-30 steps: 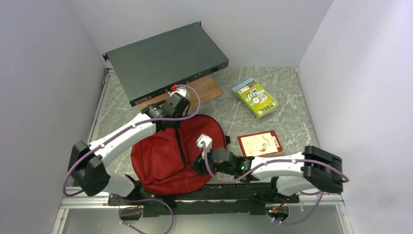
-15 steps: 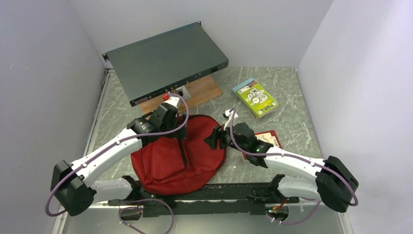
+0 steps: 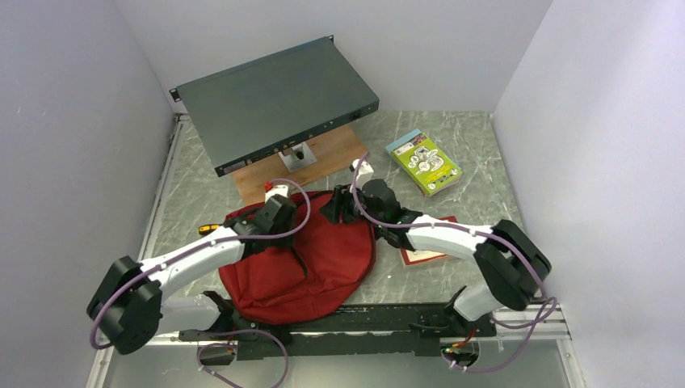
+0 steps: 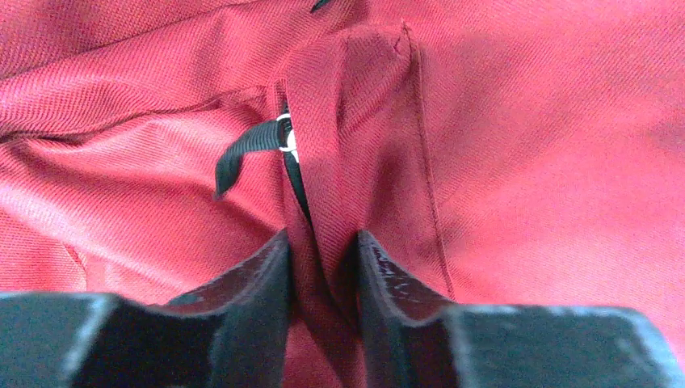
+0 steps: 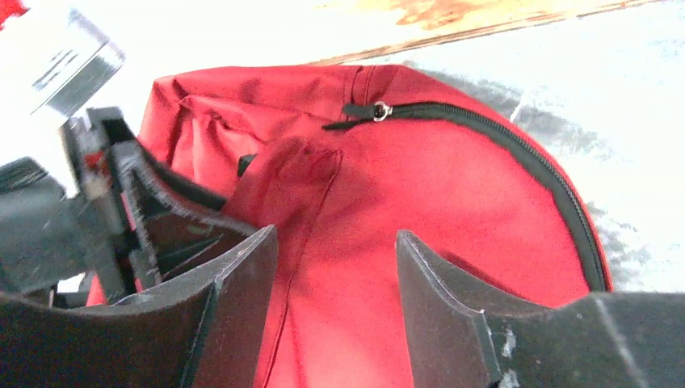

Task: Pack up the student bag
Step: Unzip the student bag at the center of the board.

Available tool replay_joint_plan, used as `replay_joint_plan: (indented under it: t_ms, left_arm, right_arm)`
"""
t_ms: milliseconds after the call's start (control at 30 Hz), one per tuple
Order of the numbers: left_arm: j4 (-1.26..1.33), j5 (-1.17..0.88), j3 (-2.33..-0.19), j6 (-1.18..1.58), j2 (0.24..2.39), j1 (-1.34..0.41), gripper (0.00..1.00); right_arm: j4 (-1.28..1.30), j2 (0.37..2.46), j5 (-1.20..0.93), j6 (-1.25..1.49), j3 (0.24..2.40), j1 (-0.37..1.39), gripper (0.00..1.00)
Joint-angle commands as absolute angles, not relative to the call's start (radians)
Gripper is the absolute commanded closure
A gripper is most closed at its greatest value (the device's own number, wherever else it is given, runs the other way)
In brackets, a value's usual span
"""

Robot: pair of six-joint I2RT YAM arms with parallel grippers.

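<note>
Marble-veined tabletop [image 3: 476,194], pale walls. Mid-table, near the arm bases, the student bag [image 3: 323,267] lies flat and its main zip looks closed. The left gripper [image 4: 322,263] pinches a raised fold of red fabric below a zipper pull [image 4: 284,144], likely to tension the cloth. The right gripper [image 5: 334,275] hovers with jaws spread over the bag's top, probably lining up on the main puller [image 5: 376,110].

Marbled table [image 3: 485,194], student bag [image 3: 323,259], wooden board [image 3: 335,149], green book [image 3: 423,162], red book [image 3: 418,257]

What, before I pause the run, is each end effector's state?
Left end effector: closed on a fold of the student bag.
Right end effector: open, empty.
</note>
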State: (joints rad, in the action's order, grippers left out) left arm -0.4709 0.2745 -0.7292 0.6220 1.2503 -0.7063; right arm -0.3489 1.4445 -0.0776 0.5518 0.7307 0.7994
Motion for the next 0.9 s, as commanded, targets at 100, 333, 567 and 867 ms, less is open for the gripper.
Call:
replay_joint_plan:
  t_ms: [100, 333, 567, 867]
  left_arm:
    - [-0.282, 0.276, -0.536, 0.745, 1.075, -0.704, 0.88]
    - [-0.202, 0.245, -0.448, 0.728, 0.99, -0.702, 1.0]
    - [-0.103, 0.235, -0.371, 0.739, 0.952, -0.703, 1.0]
    - [-0.071, 0.213, -0.316, 0.752, 0.923, -0.702, 1.0]
  right_arm:
    - [-0.587, 1.618, -0.157, 0.341, 0.856, 0.795, 0.42]
    - [-0.265, 1.712, -0.304, -0.3, 1.048, 0.797, 0.4]
    - [-0.188, 1.806, -0.284, -0.65, 1.123, 0.796, 0.45]
    - [-0.075, 1.915, -0.34, -0.838, 1.257, 0.795, 0.49]
